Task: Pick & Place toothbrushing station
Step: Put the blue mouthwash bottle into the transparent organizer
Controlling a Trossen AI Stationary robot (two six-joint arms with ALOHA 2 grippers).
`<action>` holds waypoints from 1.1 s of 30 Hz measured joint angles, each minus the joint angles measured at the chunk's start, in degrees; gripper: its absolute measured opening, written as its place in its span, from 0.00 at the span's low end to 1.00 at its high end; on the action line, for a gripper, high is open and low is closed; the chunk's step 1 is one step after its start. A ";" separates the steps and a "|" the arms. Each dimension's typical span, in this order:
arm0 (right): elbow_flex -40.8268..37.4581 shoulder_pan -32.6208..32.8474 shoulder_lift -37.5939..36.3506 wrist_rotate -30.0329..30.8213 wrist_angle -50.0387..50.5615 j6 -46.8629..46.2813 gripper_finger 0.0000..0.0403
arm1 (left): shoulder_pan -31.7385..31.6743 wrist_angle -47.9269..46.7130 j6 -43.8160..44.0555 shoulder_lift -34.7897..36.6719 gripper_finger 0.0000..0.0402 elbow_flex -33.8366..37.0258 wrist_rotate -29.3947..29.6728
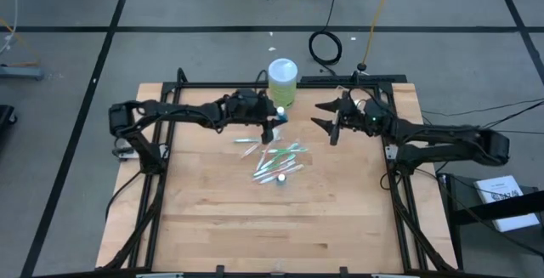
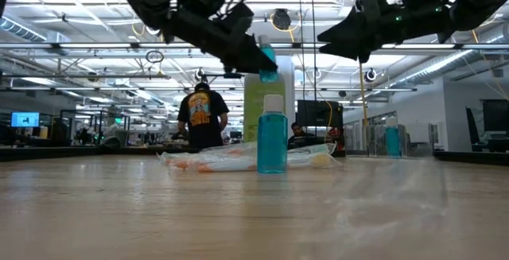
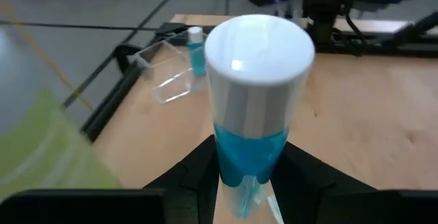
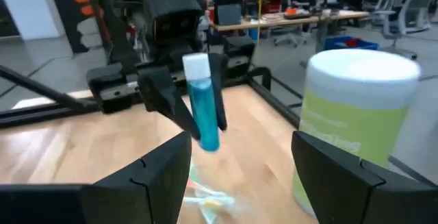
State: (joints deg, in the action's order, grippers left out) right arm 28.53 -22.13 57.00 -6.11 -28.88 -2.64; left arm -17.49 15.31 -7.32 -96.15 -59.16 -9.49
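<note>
My left gripper (image 1: pixel 274 127) is shut on a teal white-capped tube (image 2: pixel 267 58), held in the air just near of the lime-green cylinder (image 1: pixel 283 81). Several green-white and pink-white toothbrushes (image 1: pixel 276 157) lie in a heap on the table below it. A second teal tube (image 2: pixel 272 145) stands upright on its base at the heap's near end. In the left wrist view a clear cup (image 3: pixel 168 77) lies on its side by a third tube (image 3: pixel 196 49). My right gripper (image 1: pixel 325 118) is open and empty, in the air to the right of the held tube. My left gripper pinches the tube's teal body (image 3: pixel 250 162) between its two fingers, at the lower half. The fingers slant down from the table's left. The tube stands nearly upright, white cap (image 4: pixel 196 64) up and bottom end (image 4: pixel 209 142) below the fingers, lifted clear of the table.
The lime-green white-lidded cylinder (image 4: pixel 356 128) stands at the table's far edge, close to both grippers. The wooden table (image 1: pixel 212 210) is bare on its near half. People show in the room beyond the table (image 2: pixel 203 117).
</note>
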 joint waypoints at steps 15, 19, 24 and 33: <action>0.00 5.77 1.86 0.02 -3.54 1.78 0.61 | 1.98 -1.34 -4.40 -5.15 0.30 -6.10 -1.19; 0.00 6.88 3.94 0.02 -7.06 1.78 0.61 | 3.42 -1.51 -4.82 -5.15 0.30 -6.10 -1.12; 0.00 7.63 7.64 0.01 -12.71 1.78 0.61 | 4.73 -0.38 -4.60 -5.15 0.30 -6.10 -1.20; 0.00 7.65 10.93 -0.16 -17.51 0.88 0.61 | 5.24 -0.55 -3.91 -5.12 0.30 -6.07 -1.06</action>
State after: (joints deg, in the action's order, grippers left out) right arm 28.53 -14.48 67.93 -6.26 -46.39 -1.76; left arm -12.25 14.76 -11.24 -101.27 -65.23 -10.54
